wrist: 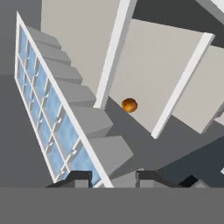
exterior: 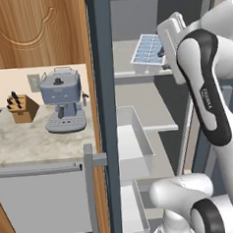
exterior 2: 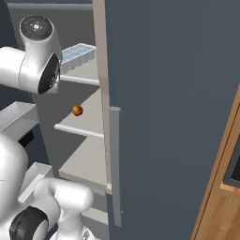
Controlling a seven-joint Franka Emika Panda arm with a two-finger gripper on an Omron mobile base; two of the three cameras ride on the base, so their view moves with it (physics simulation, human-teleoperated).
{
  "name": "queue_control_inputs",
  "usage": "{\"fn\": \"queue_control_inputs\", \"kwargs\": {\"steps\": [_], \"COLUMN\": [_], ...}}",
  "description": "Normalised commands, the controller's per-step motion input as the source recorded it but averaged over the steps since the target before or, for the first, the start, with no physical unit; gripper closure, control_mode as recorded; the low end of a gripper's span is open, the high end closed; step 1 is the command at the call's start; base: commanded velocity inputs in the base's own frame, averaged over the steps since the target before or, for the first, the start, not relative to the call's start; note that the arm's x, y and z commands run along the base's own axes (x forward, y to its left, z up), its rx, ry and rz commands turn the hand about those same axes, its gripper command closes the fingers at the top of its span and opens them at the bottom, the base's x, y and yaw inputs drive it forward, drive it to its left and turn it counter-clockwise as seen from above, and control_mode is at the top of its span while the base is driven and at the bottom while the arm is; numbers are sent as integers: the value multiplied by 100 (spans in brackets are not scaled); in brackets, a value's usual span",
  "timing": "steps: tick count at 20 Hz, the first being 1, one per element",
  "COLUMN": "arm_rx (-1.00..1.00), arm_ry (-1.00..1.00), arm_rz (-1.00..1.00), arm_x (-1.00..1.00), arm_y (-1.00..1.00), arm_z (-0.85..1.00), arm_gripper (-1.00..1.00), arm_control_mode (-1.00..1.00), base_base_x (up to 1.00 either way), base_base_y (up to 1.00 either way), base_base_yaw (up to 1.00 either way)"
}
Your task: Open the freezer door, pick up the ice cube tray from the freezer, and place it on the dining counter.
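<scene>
One ice cube tray [wrist: 52,118] pinched narrow at its rim in gripper [wrist: 114,178], lifted tilted inside the freezer [exterior 2: 82,136], at 12 o'clock above the orange ball [wrist: 129,105]. Pick-up step; next, withdraw clear of shelves.

Ice cube tray [exterior: 147,51] held in gripper just above upper freezer shelf [exterior: 140,73]; ball [exterior 2: 77,110] on shelf below.

ice cube tray [exterior 2: 77,52] half behind arm

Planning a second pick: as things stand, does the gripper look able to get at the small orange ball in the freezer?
Probably not yet: the gripper is clamped on the ice cube tray, though the orange ball lies unobstructed on the shelf below.
</scene>
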Motion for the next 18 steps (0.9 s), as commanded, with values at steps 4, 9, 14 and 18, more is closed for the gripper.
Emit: {"fn": "queue_control_inputs", "kwargs": {"steps": [4, 9, 14, 18], "arm_rx": [0, 0, 0, 0], "arm_ry": [3, 4, 7, 6], "arm_rz": [1, 3, 3, 2], "arm_x": [-84, -78, -75, -59], "arm_y": [0, 0, 0, 0], "arm_z": [0, -3, -6, -4], "arm_gripper": [100, 100, 100, 100], "arm_control_mode": [-100, -100, -100, -100], "base_base_x": [0, 0, 0, 0], "base_base_y": [0, 0, 0, 0], "base_base_yaw": [0, 0, 0, 0]}}
